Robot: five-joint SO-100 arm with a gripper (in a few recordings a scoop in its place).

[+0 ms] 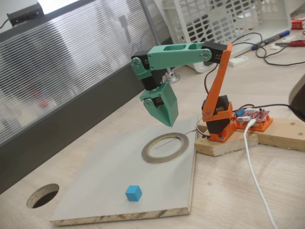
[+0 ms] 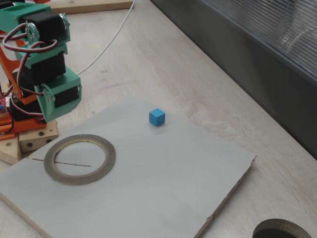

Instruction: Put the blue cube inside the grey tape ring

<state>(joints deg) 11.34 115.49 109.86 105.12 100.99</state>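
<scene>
The blue cube [image 1: 134, 193] [image 2: 157, 117] sits alone on the pale board [image 1: 105, 167] [image 2: 168, 178], near the board's front edge in a fixed view. The grey tape ring [image 1: 144, 152] [image 2: 109, 159] lies flat on the same board, close to the arm's base, with nothing inside it. My green gripper [image 1: 167, 122] hangs pointing down above the ring's far rim, well apart from the cube. Its jaws look closed together into one wedge, holding nothing. In another fixed view the gripper's green body [image 2: 58, 94] shows at the left edge, above the ring.
A dark round hole [image 1: 43, 195] [image 2: 282, 230] is cut in the table beside the board. The orange arm base stands on a wooden block [image 1: 281, 131], and a white cable [image 1: 255, 176] runs from it. A ribbed grey partition [image 1: 62, 71] borders the table; a white basket [image 1: 224, 16] stands behind.
</scene>
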